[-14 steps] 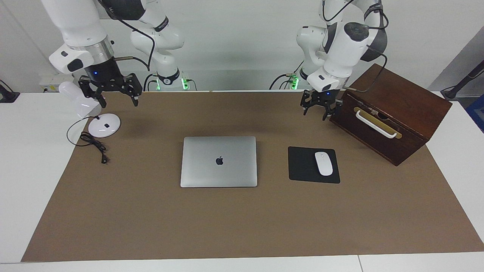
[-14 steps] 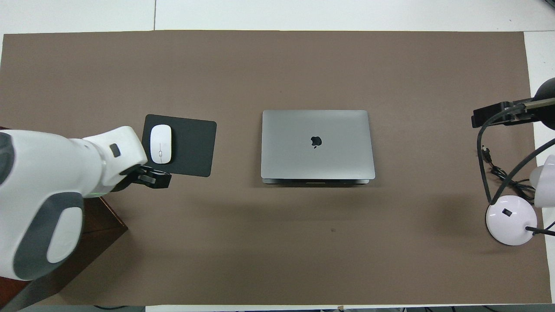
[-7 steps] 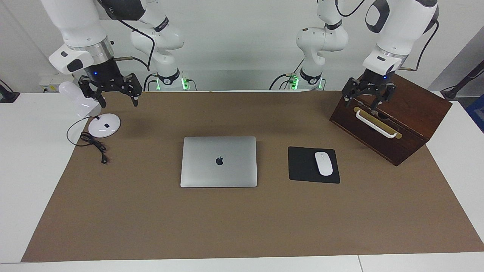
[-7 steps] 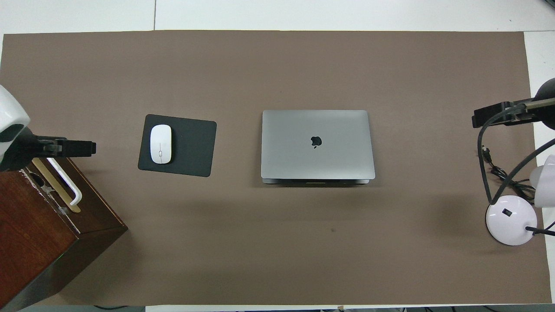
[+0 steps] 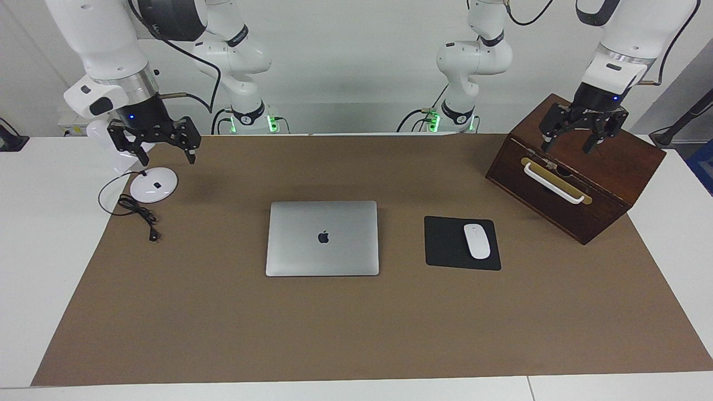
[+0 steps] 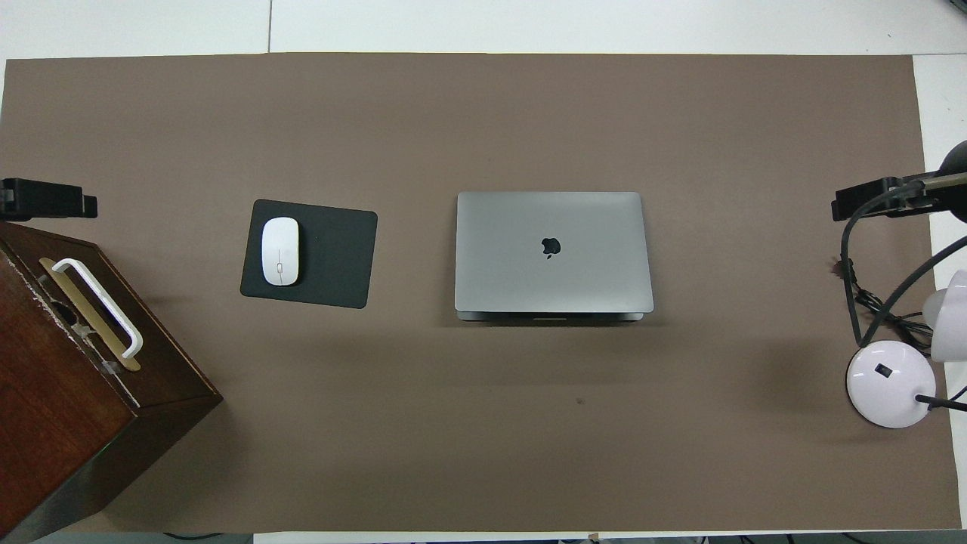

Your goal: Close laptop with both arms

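The silver-grey laptop (image 5: 322,238) lies flat on the brown mat with its lid down and the apple logo facing up. It also shows in the overhead view (image 6: 554,253). My left gripper (image 5: 567,146) hangs open and empty in the air over the wooden box, and its tip shows in the overhead view (image 6: 47,198). My right gripper (image 5: 167,157) hangs open and empty in the air over the lamp's end of the mat, and it also shows in the overhead view (image 6: 876,204). Both grippers are well away from the laptop.
A dark wooden box (image 5: 590,189) with a white handle stands at the left arm's end. A black mouse pad (image 5: 443,245) with a white mouse (image 5: 477,240) lies beside the laptop. A white lamp base (image 5: 154,184) and its black cable (image 5: 139,214) sit at the right arm's end.
The left gripper has swung from beside the box's front up over the box's top, toward its own end. The right gripper has shifted slightly toward the lamp. The laptop has not moved.
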`<move>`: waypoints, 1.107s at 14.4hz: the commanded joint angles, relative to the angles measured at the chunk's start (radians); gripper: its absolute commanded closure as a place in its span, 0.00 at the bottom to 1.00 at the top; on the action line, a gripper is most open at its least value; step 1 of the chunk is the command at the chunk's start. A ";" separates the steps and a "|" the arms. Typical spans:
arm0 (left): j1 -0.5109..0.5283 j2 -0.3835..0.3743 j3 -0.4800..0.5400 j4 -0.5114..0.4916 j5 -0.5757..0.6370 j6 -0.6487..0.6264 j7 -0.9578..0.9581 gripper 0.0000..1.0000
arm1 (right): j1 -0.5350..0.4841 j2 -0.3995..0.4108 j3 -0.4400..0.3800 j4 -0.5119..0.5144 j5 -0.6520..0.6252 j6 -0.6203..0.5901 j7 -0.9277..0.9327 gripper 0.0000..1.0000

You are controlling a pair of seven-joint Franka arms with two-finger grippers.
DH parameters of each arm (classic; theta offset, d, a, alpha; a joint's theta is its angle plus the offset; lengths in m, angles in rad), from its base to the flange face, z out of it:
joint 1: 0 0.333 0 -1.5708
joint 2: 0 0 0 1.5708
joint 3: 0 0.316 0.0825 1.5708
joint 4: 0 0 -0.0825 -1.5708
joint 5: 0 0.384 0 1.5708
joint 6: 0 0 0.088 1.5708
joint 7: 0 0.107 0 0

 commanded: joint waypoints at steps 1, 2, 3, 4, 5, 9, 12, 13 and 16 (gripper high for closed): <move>0.017 0.033 -0.008 0.034 0.015 -0.029 -0.016 0.00 | -0.018 -0.041 0.007 -0.055 0.010 0.030 -0.027 0.00; 0.017 0.031 -0.008 0.016 0.015 -0.026 -0.016 0.00 | -0.019 -0.041 0.006 -0.055 0.010 0.030 -0.027 0.00; 0.015 0.028 -0.008 0.002 0.015 -0.022 -0.016 0.00 | -0.019 -0.041 0.006 -0.055 0.010 0.030 -0.025 0.00; 0.015 0.019 -0.008 -0.027 0.015 -0.014 -0.015 0.00 | -0.019 -0.041 0.007 -0.055 0.010 0.030 -0.025 0.00; 0.015 0.008 -0.008 -0.052 0.015 0.003 -0.015 0.00 | -0.019 -0.041 0.007 -0.055 0.010 0.030 -0.024 0.00; 0.013 -0.018 -0.008 -0.098 0.015 -0.012 -0.011 0.00 | -0.002 -0.043 0.015 -0.054 0.010 0.030 -0.022 0.00; 0.015 -0.012 -0.006 -0.068 0.015 -0.110 -0.013 0.00 | -0.004 -0.043 0.015 -0.054 0.010 0.030 -0.030 0.00; 0.016 -0.007 -0.006 -0.046 0.015 -0.155 -0.013 0.00 | -0.005 -0.043 0.015 -0.054 0.010 0.028 -0.031 0.00; 0.017 -0.002 -0.006 -0.029 0.023 -0.186 -0.015 0.00 | -0.005 -0.043 0.015 -0.054 0.010 0.028 -0.030 0.00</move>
